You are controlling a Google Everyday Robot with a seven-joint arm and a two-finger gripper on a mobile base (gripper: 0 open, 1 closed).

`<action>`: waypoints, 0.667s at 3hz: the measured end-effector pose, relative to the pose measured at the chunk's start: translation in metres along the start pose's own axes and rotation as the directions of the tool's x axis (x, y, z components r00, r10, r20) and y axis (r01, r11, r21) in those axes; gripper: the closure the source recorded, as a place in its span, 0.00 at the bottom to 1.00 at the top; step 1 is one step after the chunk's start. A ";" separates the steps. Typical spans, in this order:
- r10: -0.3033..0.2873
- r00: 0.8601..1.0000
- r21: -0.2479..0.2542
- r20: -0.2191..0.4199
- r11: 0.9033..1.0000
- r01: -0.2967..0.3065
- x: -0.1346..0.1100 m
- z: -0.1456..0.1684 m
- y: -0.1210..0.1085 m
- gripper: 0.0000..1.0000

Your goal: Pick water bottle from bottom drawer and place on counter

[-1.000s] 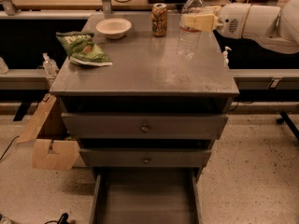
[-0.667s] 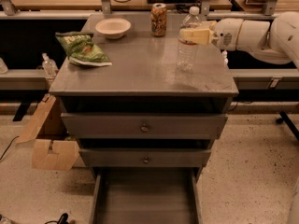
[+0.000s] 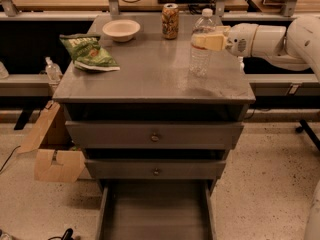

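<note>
The water bottle (image 3: 201, 59), clear with a white cap, stands upright on the counter (image 3: 145, 74) near its right edge. My gripper (image 3: 208, 41) reaches in from the right on the white arm, and its tan fingers (image 3: 214, 42) are closed around the bottle's upper body. The bottle's base looks to be touching the counter top. The bottom drawer (image 3: 155, 214) is pulled out below and its grey floor is bare.
A patterned drink can (image 3: 170, 20) and a white bowl (image 3: 121, 30) stand at the back of the counter, and a green snack bag (image 3: 87, 52) lies at its left. Two knobbed drawers (image 3: 154, 135) sit slightly open. A cardboard box (image 3: 52, 151) is on the floor to the left.
My gripper has carried the water bottle leftward and down, from above the counter's back right corner to the counter surface.
</note>
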State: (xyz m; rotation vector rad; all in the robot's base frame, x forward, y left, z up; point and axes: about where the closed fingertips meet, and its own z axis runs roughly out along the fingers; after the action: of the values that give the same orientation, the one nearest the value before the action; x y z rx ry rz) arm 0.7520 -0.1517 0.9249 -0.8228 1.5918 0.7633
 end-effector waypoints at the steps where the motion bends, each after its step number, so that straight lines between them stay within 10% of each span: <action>1: 0.000 1.000 0.000 0.000 1.000 0.000 -0.001 0.000 0.000 0.83; 2: 0.000 1.000 0.000 0.000 1.000 0.000 -0.001 0.000 0.000 0.61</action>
State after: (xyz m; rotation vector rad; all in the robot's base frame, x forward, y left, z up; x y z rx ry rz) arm 0.7520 -0.1516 0.9256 -0.8228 1.5918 0.7634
